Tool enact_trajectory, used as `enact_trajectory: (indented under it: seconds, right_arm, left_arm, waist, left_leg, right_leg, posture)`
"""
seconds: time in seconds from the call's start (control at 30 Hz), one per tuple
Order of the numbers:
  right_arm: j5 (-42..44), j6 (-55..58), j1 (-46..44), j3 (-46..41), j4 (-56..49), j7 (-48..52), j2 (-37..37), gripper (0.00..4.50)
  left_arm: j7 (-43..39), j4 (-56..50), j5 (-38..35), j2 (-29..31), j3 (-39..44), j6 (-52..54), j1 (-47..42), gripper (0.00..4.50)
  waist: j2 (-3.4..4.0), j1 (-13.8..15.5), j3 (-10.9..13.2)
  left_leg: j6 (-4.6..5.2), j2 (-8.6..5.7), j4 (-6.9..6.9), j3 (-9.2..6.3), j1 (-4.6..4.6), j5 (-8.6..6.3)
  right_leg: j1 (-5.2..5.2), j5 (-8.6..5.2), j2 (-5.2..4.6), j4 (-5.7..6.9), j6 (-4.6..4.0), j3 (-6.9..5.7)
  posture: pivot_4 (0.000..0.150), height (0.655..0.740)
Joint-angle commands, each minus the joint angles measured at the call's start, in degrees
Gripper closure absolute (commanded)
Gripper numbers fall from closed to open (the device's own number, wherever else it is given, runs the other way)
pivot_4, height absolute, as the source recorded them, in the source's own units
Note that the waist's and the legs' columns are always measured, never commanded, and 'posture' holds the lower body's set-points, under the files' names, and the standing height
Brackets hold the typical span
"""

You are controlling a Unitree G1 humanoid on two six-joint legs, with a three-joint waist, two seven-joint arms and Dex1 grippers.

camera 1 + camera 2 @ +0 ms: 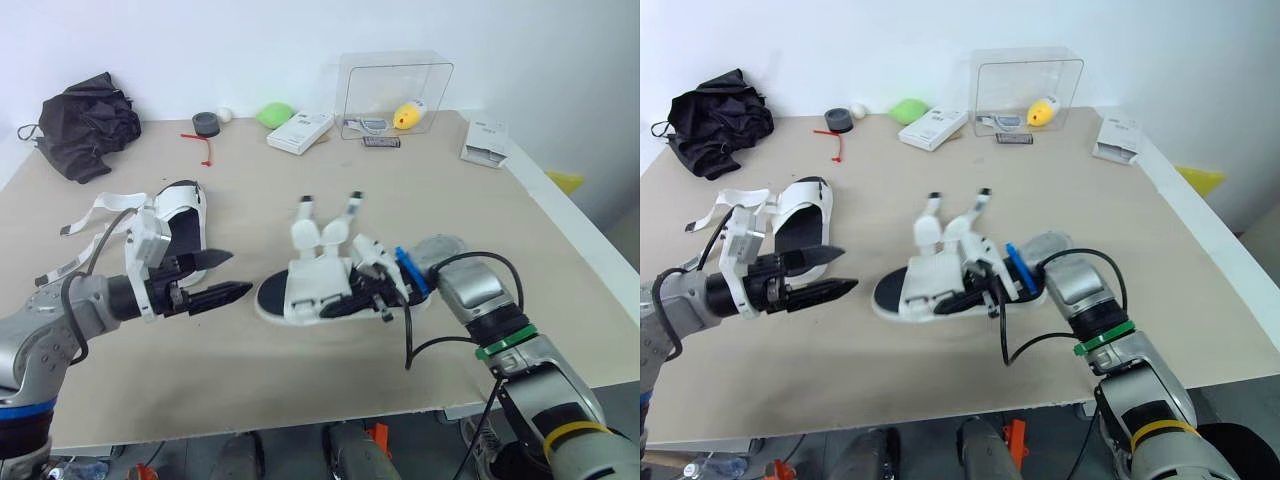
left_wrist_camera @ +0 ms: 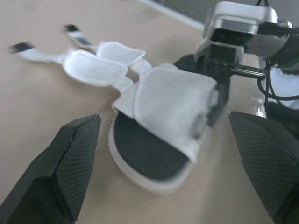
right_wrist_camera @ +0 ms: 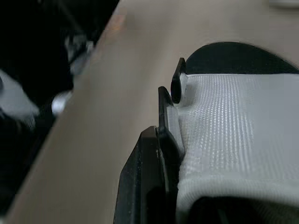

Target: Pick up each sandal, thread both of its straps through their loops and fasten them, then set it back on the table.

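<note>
Nearest, low on the left, the left hand [image 1: 240, 273] hovers over the bench [image 1: 450, 210] with its fingers spread wide and nothing between them. They point to 3 o'clock, at the sandal [image 1: 320, 288], which is just beyond the tips without touching them.

At the hand's 11 o'clock lies a second sandal [image 1: 185, 222]. It is white with a black footbed, its long axis runs from 12 to 6, and its loose bands [image 1: 95, 215] trail off to 9 o'clock.

The sandal in the middle is held clear of the bench, with its long axis running from 9 to 3. It has a white sole, a black footbed and a broad white band across it. The bare, rounded end of the footbed faces 9 o'clock; whether that is toe or heel I cannot tell. Both straps [image 1: 303, 215] are undone and stick out towards 12 o'clock, each with a padded white tab and a dark tip.

The right hand [image 1: 378, 295] is at the sandal's 3 o'clock end, closed narrowly on the edge of the white band.
</note>
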Motion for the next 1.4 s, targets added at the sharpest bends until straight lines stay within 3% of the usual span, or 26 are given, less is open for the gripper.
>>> enact_trajectory:
  seconds: [0.03, 0.27, 0.47, 0.83, 1.03, 1.3, 1.4]
  right_arm:
    - [-5.1, -8.0, -2.0, 2.7, 7.2, 1.8, 2.1, 4.46]
    - [-7.3, -14.6, -9.6, 0.1, 21.9, -1.9, 6.7, 4.46]
    - [-6.3, -13.8, -11.6, -3.6, 26.0, -3.2, 8.4, 4.46]
    - [-3.2, -4.5, -1.8, -7.1, 11.1, -2.1, 3.3, 4.46]
    - [-2.2, 0.6, 1.1, -7.9, 5.2, -4.6, 3.6, 4.46]
    - [-2.6, 1.5, 2.7, -7.3, 3.8, -5.6, 3.8, 4.46]
    - [-2.5, 2.0, 3.2, -7.3, 2.9, -5.8, 3.7, 4.5]
  left_arm:
    - [0.7, -4.6, 0.6, 0.9, -0.1, -1.6, 2.1, 0.0]
    - [1.0, -4.4, 3.9, 1.5, -2.0, -4.1, 3.1, 0.0]
    - [2.9, -1.4, 7.7, 0.6, -3.7, -6.9, 0.0, 0.0]
    - [4.7, 2.0, 6.3, -2.6, -4.5, -6.0, -3.3, 0.0]
    - [1.1, 5.5, 11.8, -0.7, -10.0, -9.3, -4.5, 0.0]
    - [-5.9, 13.3, 14.3, -3.1, -14.6, -14.8, -11.0, 0.0]
    - [-9.1, 17.1, 14.7, -3.3, -15.0, -16.3, -12.8, 1.26]
  waist:
    - [-0.02, -0.3, 0.0]
    - [-0.04, -0.5, 0.0]
    - [-0.03, -0.5, 0.0]
    - [-0.01, 0.7, 0.0]
    - [-0.01, 0.9, 0.0]
    - [-0.02, 0.9, 0.0]
    - [-0.02, 0.9, 0.0]
  left_leg:
    - [-0.01, 0.01, 0.0, 0.04, 0.07, 0.0]
    - [0.0, 0.23, -0.05, 0.09, 0.99, 0.03]
    - [-0.03, 0.23, -0.05, 0.13, 1.0, 0.24]
    - [-0.39, 0.03, -0.08, -0.09, 0.43, -0.08]
    - [-0.41, -0.01, -0.08, -0.21, 0.18, -0.12]
    - [-0.41, -0.02, -0.03, -0.27, 0.16, -0.11]
    - [-0.41, 0.0, -0.03, -0.27, 0.14, -0.11]
  right_leg:
    - [0.03, 0.02, 0.0, 0.0, -0.03, 0.01]
    - [0.57, 0.07, 0.16, 0.05, -0.77, -0.07]
    - [0.6, 0.1, 0.12, 0.05, -0.77, -0.06]
    - [0.29, -0.11, 0.03, 0.05, -0.13, -0.05]
    - [0.11, -0.14, 0.03, 0.04, -0.13, -0.12]
    - [0.12, -0.13, 0.05, 0.05, -0.17, -0.23]
    - [0.12, -0.13, 0.07, 0.05, -0.17, -0.23]
  posture:
    - [0.15, 0.74]
    - [0.15, 0.74]
    - [0.15, 0.74]
    - [0.15, 0.74]
    - [0.15, 0.74]
    - [0.15, 0.74]
    - [0.15, 0.74]
